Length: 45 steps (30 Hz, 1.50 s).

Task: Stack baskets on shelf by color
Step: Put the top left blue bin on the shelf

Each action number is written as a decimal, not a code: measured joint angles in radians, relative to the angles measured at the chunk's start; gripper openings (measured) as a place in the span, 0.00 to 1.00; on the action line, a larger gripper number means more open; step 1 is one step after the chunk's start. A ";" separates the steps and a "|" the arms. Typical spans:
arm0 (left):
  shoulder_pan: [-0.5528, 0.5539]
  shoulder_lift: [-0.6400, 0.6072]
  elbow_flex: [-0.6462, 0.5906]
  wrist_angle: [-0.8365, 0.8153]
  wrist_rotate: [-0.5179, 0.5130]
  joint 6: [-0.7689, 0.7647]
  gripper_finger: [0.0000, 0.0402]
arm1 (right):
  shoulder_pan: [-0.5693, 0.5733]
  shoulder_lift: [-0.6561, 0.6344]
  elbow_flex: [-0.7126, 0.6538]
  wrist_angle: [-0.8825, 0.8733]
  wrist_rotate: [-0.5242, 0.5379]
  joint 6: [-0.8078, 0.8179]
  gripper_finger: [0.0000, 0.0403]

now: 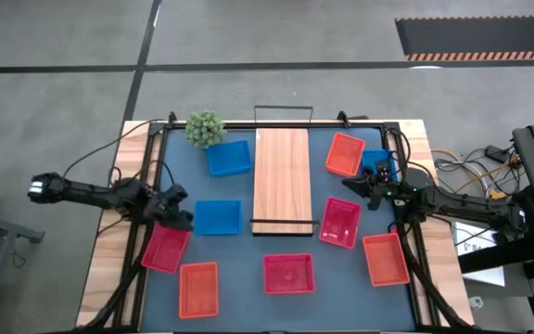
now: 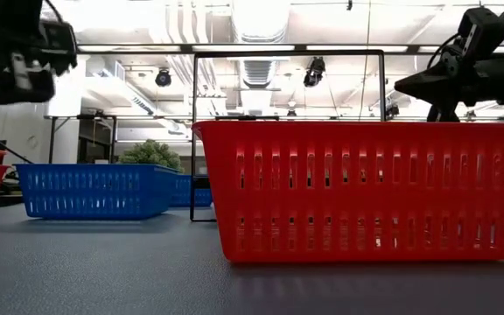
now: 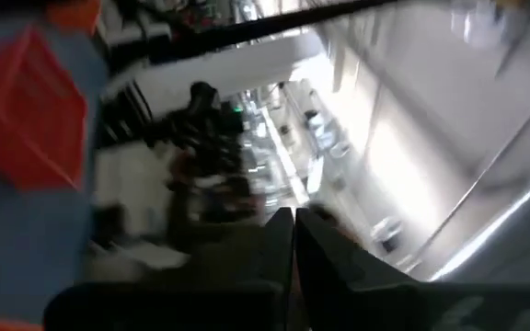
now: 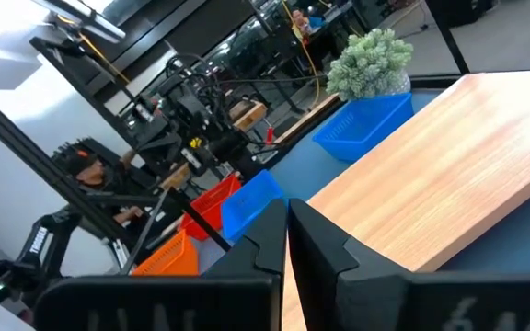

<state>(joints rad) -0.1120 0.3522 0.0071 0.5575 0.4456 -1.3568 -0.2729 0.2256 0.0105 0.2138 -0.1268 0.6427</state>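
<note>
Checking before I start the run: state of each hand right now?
Left hand: closed, holding nothing, over the mat's left side.
Right hand: closed, holding nothing, right of the shelf.

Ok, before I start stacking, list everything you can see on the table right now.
blue baskets: three, blue; two left of the shelf, one at the right, partly under the right arm
red-pink baskets: three, red-pink; front left, front middle, right of the shelf
orange baskets: three, orange; front left, front right, back right
shelf: one, light wood; centre, bare
plant ball: one, green; back left
mat: one, dark blue; covers the table
left gripper: shut, above the mat's left side
right gripper: shut, right of the shelf
</note>
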 joint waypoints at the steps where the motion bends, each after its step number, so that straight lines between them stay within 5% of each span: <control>1: 0.000 0.003 0.001 0.000 0.001 0.102 0.00 | 0.000 0.000 0.000 0.000 0.000 0.001 0.02; 9: -0.001 0.012 0.001 0.017 -0.043 0.730 0.00 | 0.000 0.000 0.000 0.000 0.000 0.000 0.02; 19: -0.001 0.013 0.003 0.164 -0.157 0.862 0.00 | 0.000 0.000 0.000 0.038 0.093 -0.171 0.02; 31: -0.001 0.014 0.003 0.418 -0.194 1.496 0.00 | 0.000 0.105 0.000 0.325 0.104 -0.463 0.02; 45: -0.001 0.017 0.042 0.498 -0.192 1.557 0.00 | 0.066 0.365 0.160 0.507 0.076 -0.672 0.02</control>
<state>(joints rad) -0.1127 0.3691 0.0487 1.0552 0.2534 0.2001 -0.2069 0.5906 0.1706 0.7204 -0.0509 -0.0289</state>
